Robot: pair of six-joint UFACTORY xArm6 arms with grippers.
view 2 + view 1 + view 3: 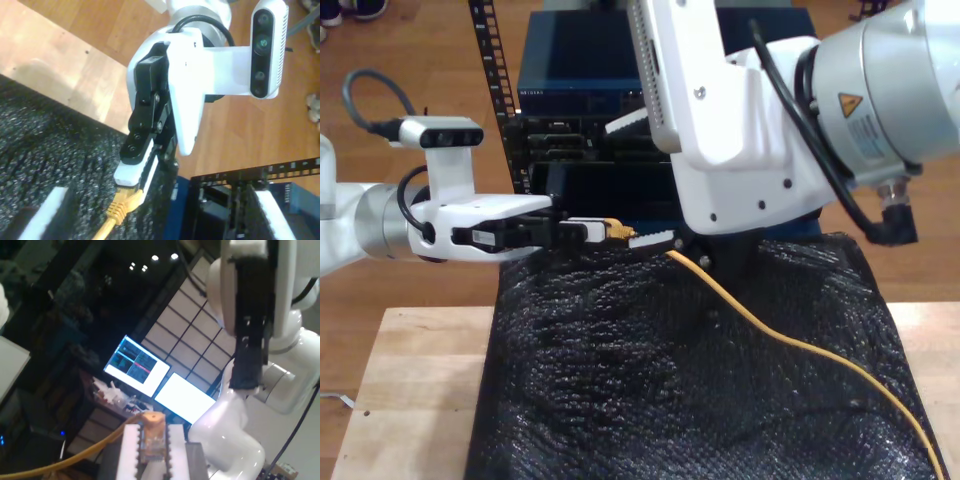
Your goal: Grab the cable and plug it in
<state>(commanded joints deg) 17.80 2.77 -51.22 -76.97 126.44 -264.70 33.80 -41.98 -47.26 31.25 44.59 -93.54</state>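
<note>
The yellow-orange cable (790,340) runs across the black foam mat (620,380) from the exterior view's lower right up to its clear plug (611,229). My first gripper (603,229), on the arm at the exterior view's left, is shut on the plug end. Its own wrist view shows the plug (152,442) pinched between the white pads (128,452), with the cable (75,461) trailing away. My second gripper (640,180) hangs over it, open; its white fingers (47,217) stand wide apart on either side of my first gripper (136,181) and the cable (119,212).
A black equipment rack (575,150) with blue network gear (580,70) stands just behind the mat. The mat lies on a light wooden table (410,390). The second arm's large white body (760,130) crowds the space above the rack. Monitors (165,377) glow beyond.
</note>
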